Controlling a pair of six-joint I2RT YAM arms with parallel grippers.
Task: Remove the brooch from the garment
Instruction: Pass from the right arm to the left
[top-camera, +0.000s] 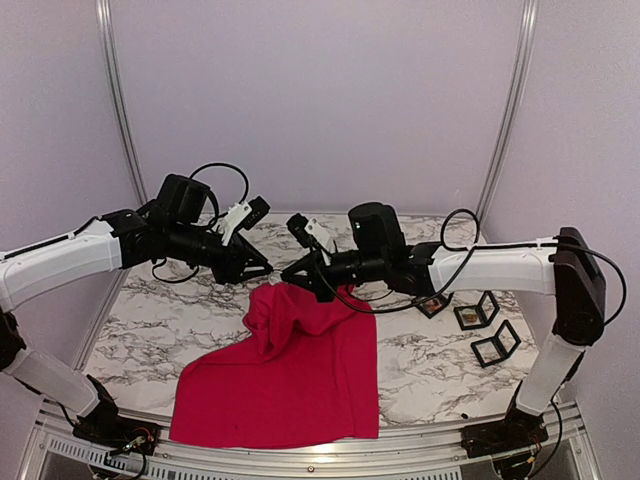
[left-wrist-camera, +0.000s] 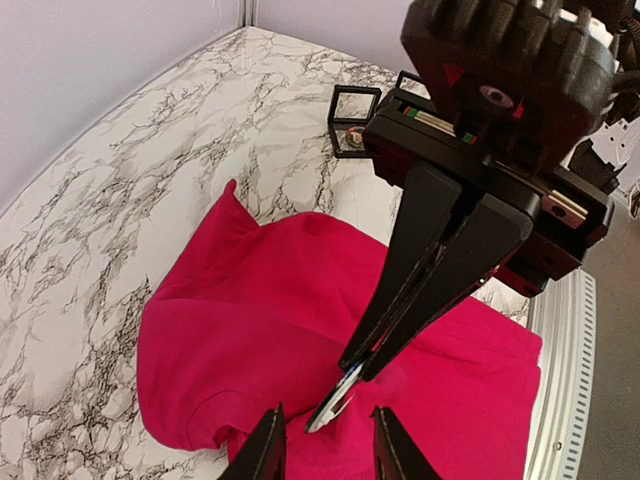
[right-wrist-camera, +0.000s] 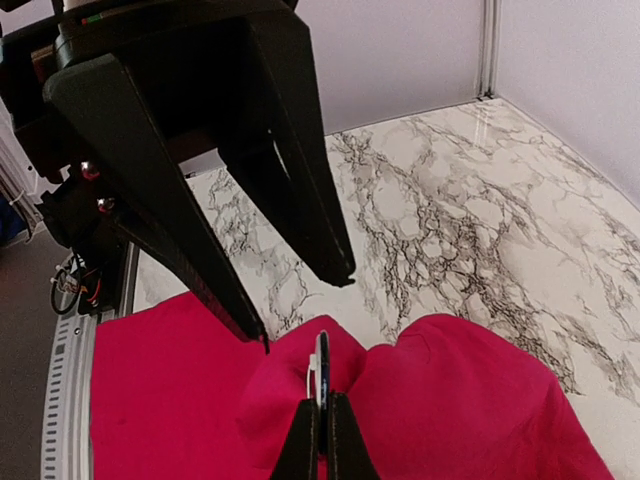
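The garment (top-camera: 290, 380) is a bright red T-shirt lying on the marble table (top-camera: 430, 370), with one fold pulled up off the surface. The brooch (right-wrist-camera: 322, 362) is a thin silver and blue piece seen edge-on, held in the air clear of the cloth. My right gripper (right-wrist-camera: 323, 430) is shut on the brooch (left-wrist-camera: 338, 402), its black fingers (left-wrist-camera: 430, 270) coming down from the upper right in the left wrist view. My left gripper (left-wrist-camera: 330, 455) is open, its fingertips on either side just short of the brooch's tip. The two grippers meet nose to nose above the shirt's top edge (top-camera: 275, 292).
Three small black-framed boxes (top-camera: 475, 315) (top-camera: 497, 343) (top-camera: 435, 303) sit on the table under the right arm; one shows as a black-framed box (left-wrist-camera: 352, 120) in the left wrist view. The shirt's hem reaches the table's near edge (top-camera: 300, 445). Pale walls enclose the back and sides.
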